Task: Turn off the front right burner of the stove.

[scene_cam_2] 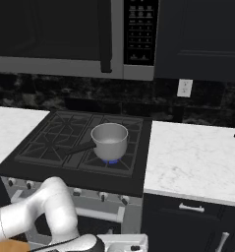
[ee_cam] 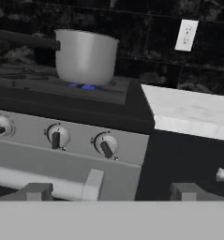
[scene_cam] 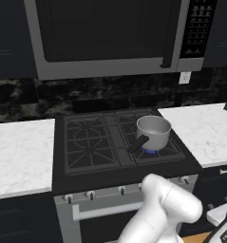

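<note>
Kitchen stove (scene_cam: pixel 124 142) | hand (ee_cam: pixel 111 192) low, facing knobs (ee_cam: pixel 105 145) | fingers (ee_cam: pixel 38 191) spread wide, empty

A steel saucepan (scene_cam: pixel 154 132) is sitting upright ahead of me, its dark handle (scene_cam: pixel 137 144) pointing toward eight o'clock in the left base view. White marble bench tops are lying at three o'clock (scene_cam_2: pixel 197 160) and at nine o'clock (scene_cam: pixel 20 156). A large steel-framed microwave (scene_cam: pixel 110 35) is hanging at twelve o'clock, its keypad (scene_cam_2: pixel 140 30) showing on its right side. A white wall outlet (ee_cam: pixel 186 35) is sitting on the dark backsplash (scene_cam_2: pixel 65 91). Dark cabinet fronts (scene_cam_2: pixel 188 221) are standing under the right bench.
</note>
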Tool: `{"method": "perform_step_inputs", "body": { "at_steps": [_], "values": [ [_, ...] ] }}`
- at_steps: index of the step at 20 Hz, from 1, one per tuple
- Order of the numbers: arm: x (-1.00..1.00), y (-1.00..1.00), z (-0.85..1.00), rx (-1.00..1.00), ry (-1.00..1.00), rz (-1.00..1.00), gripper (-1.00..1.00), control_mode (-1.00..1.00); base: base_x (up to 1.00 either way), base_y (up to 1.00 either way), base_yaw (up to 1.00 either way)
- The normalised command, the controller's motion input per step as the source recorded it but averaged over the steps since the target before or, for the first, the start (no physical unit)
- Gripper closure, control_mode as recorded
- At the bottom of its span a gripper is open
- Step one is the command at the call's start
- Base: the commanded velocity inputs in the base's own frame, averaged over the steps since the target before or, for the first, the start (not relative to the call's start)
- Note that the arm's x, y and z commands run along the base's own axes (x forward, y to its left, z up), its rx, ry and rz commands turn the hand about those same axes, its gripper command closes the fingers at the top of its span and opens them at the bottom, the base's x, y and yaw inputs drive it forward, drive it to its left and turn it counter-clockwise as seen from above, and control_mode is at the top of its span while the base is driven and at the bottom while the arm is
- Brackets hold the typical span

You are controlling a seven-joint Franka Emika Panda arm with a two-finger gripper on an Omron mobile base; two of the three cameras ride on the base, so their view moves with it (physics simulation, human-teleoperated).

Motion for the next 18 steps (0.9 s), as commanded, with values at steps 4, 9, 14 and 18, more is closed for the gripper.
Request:
{"method": "perform_step_inputs", "body": {
  "at_steps": [4, 9, 14, 18],
  "values": [
    [0.04, 0.0, -0.06, -0.21, -0.41, 0.0, -1.0, -1.0, 0.0, 0.0, 0.0],
    [0.26, 0.0, 0.0, -0.1, -0.28, 0.0, -1.0, -1.0, 0.0, 0.0, 0.0],
    [0.19, 0.0, -0.01, -0.03, -0.2, 0.0, -1.0, -1.0, 0.0, 0.0, 0.0],
    [0.29, -0.01, -0.04, -0.04, -0.17, 0.01, -1.0, -1.0, 0.0, 0.0, 0.0]
  ]
}}
